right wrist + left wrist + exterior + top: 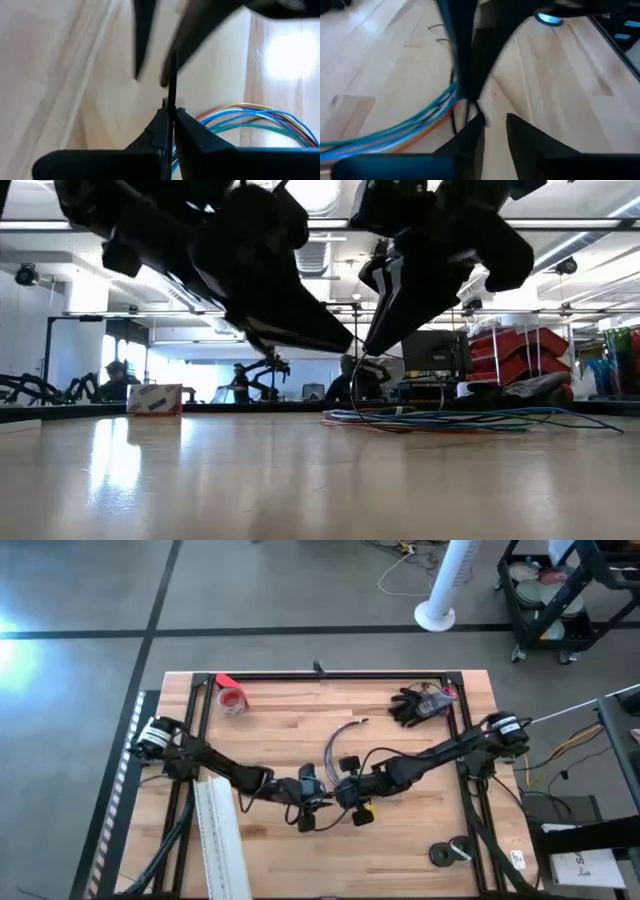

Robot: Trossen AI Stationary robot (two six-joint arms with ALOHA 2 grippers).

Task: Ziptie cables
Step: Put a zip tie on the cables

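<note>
The cables are a slim bundle of blue, green and orange wires lying in an arc on the table's middle; they also show in the low view and both wrist views. My two grippers meet just near of the bundle, above the table. My right gripper is shut on a thin black zip tie. My left gripper is open, and its two fingers stand on either side of the tie's free end. A black loop shows beside the cables. My right gripper pinches the thin black zip tie between its two fingertips. The strip lies along the fingers and sticks out past them toward my left gripper. It is held above the table. My left gripper: I cannot tell whether one fingertip touches the tie.
A long flat white strip lies at the near left. A red tape roll sits at the far left and a dark bundle at the far right. A black round object lies near right. A black frame borders the table.
</note>
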